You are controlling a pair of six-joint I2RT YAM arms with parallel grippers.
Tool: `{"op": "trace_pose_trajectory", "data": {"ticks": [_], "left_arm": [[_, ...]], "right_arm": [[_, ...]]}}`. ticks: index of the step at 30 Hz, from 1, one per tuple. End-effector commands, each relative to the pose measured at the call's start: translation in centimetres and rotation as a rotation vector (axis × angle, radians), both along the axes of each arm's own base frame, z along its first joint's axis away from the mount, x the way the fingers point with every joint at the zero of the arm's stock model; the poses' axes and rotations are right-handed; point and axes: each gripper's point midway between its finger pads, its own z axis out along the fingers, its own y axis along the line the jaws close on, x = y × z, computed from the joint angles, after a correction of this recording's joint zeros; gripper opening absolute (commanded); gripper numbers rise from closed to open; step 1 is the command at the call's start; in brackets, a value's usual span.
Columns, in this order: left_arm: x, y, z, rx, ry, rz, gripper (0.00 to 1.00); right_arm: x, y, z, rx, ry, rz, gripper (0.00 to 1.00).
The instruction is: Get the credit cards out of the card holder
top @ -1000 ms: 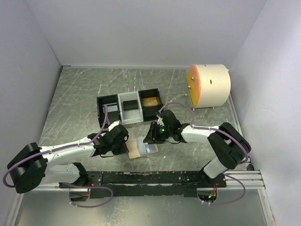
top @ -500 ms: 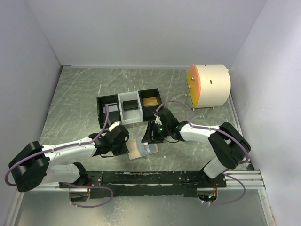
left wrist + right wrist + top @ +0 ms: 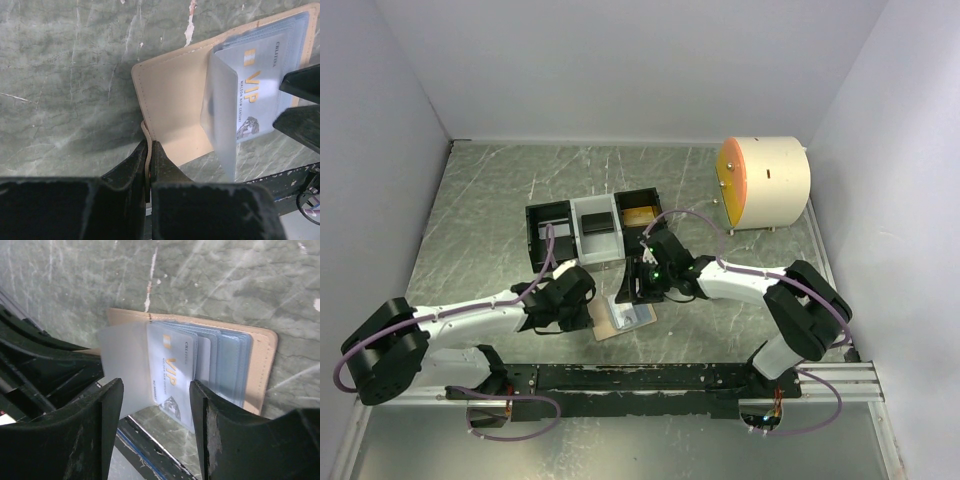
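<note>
The card holder (image 3: 608,322) lies open on the table, tan face and pale blue slots showing. My left gripper (image 3: 148,150) is shut on the tan flap's left edge (image 3: 170,100). A silver-grey credit card marked VIP (image 3: 172,367) sticks partway out of the slots, with a clear flap (image 3: 122,360) standing up beside it. My right gripper (image 3: 156,387) hangs open over them, card and flap between its fingers without being pinched. From above, the right gripper (image 3: 635,290) sits just right of the left gripper (image 3: 588,310). A gold card (image 3: 640,215) lies in the tray's right compartment.
A three-compartment black-and-white tray (image 3: 575,232) stands just behind the grippers. A white drum with an orange face (image 3: 765,183) sits at the back right. The black rail (image 3: 660,378) runs along the near edge, close to the card holder. White walls enclose the table.
The right gripper's jaws have spread apart and the arm has crept slightly left. The clear flap now stands up. The left gripper keeps its hold.
</note>
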Motion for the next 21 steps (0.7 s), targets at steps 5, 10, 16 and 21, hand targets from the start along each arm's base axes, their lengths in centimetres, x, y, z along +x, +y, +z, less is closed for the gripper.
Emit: {"op": "trace_pose_trajectory", "data": {"ticks": [5,10,16,21], "left_arm": [[0.5,-0.4,1.8,-0.063,-0.033,0.028,0.07],[0.3,-0.5,1.7,-0.075,-0.029,0.022,0.07],[0.3,-0.5,1.9,-0.072,-0.029,0.024,0.07],[0.1,-0.4,1.9,-0.084,-0.031,0.027,0.07]], "right_arm": [[0.1,0.5,1.9,0.063,-0.054,0.004,0.56],[-0.9,2.2,3.5,0.191,-0.009,0.051,0.55],[-0.9,1.9,2.9,0.167,0.003,0.041,0.54],[-1.0,1.8,2.7,0.165,0.005,0.036,0.48]]}}
